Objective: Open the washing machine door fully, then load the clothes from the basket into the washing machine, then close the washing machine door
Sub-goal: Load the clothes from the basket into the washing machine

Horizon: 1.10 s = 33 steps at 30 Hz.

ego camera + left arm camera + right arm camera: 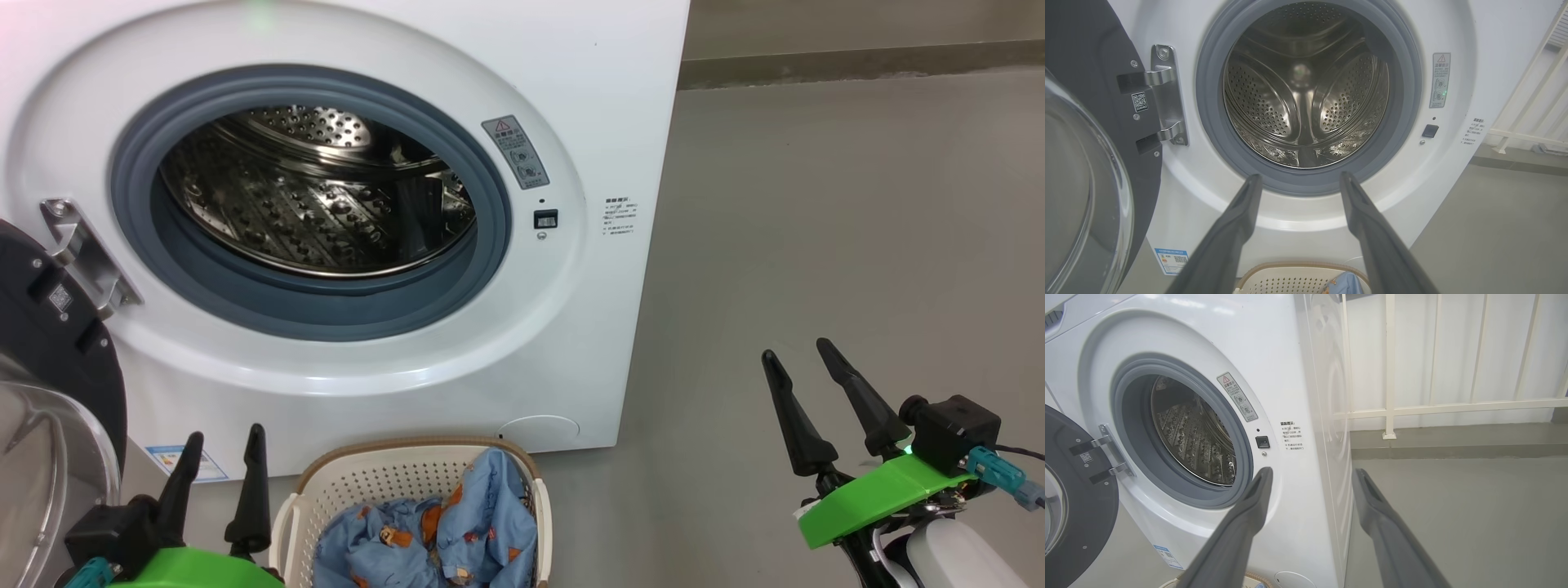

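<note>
The white washing machine (604,98) stands open, its steel drum (318,196) bare inside the grey rubber ring. The washing machine door (49,384) is swung wide to the left on its metal hinge (86,253); the same door (1086,163) fills the left of the left wrist view. The cream basket (392,482) sits on the floor below the opening, holding the light blue clothes (441,531). My left gripper (226,441) is open just left of the basket, fingers pointing at the machine. My right gripper (796,355) is open over bare floor to the right, holding nothing.
Grey floor (816,245) stretches right of the machine. A cream railing (1390,412) and a low kerb run behind it. A blue label sticker (175,461) marks the machine's lower left corner.
</note>
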### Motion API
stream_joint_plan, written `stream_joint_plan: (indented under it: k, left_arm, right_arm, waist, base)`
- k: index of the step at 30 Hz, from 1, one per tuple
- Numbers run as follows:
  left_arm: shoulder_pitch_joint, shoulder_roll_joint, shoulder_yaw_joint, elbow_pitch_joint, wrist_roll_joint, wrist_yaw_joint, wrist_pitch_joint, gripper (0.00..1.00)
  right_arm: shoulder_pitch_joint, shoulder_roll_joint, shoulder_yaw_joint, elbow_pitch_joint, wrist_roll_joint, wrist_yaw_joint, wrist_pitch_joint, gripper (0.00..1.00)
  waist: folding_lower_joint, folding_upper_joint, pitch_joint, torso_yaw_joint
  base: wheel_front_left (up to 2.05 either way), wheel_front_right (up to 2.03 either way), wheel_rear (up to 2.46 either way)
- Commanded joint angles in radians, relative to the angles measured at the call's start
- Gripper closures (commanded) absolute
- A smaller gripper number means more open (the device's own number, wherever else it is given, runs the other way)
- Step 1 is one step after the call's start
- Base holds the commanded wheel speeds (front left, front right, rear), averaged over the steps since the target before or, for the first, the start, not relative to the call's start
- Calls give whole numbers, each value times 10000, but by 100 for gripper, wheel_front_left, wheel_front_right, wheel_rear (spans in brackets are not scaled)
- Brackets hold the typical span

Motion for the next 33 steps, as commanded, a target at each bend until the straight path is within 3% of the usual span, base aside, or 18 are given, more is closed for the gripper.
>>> stream_joint_plan:
  k: [1, 33]
  left_arm:
    - [-232, 288, 374, -233, -60, 16, -116, 0]
    - [-270, 189, 337, -197, 84, 15, -194, 0]
  right_arm:
    - [-121, -94, 173, -207, 11, 56, -94, 0]
    - [-183, -219, 256, -171, 41, 56, -94, 0]
  waist:
    - [0, 0, 13, -13]
    - [0, 0, 105, -80]
  base:
    - [0, 0, 0]
    - [0, 0, 0]
